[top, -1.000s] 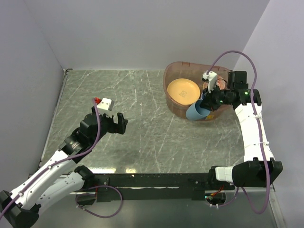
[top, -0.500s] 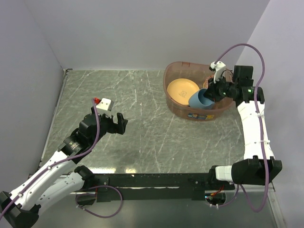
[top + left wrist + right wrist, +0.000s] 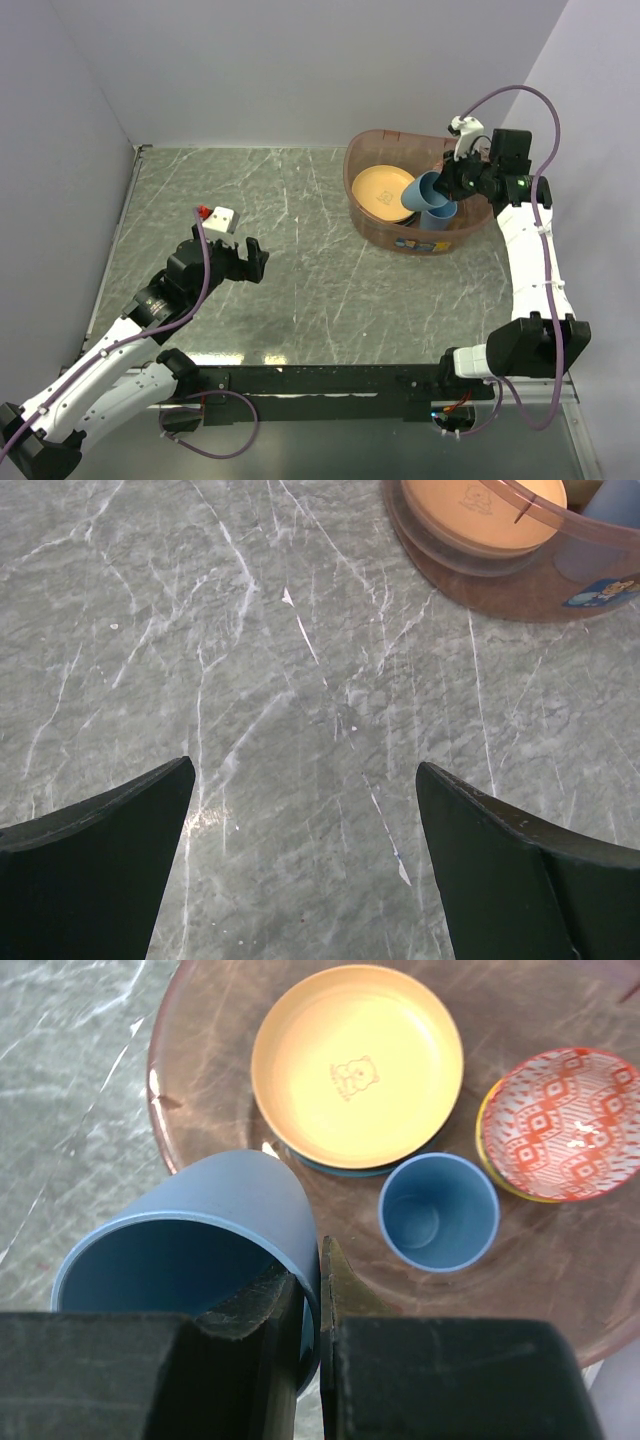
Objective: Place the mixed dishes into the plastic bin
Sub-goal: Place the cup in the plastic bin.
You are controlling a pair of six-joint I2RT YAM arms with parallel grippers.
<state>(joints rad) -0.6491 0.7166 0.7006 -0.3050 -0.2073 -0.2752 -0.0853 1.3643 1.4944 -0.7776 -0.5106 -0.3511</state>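
Jaws pinched tight on one thin wall of the light blue plastic cup (image 3: 232,1198), one finger inside the mouth and one outside; that's the right gripper (image 3: 320,1260), holding the cup tipped over on its side above the plastic bin (image 3: 520,1000); a slim hold on a smooth wall, so a jolt could let it swivel or slip early.

Below and just beside it, a second blue cup (image 3: 438,1210) stands upright on the bin floor; the yellow-orange plate (image 3: 355,1065) lies just to the left of that; the red-patterned bowl (image 3: 565,1125) sits off to one side. Crowded down there; let go from this height and the cup likely lands on the plate's edge or knocks the standing cup over. From the wrist view the held cup also hangs close to the bin's near wall; a release too far that way could catch the rim and send it rolling out onto the bench (image 3: 250,630).

Well apart, the left gripper (image 3: 303,770) hovers over bare bench, fingers spread wide, holding nothing; no help if something spills.
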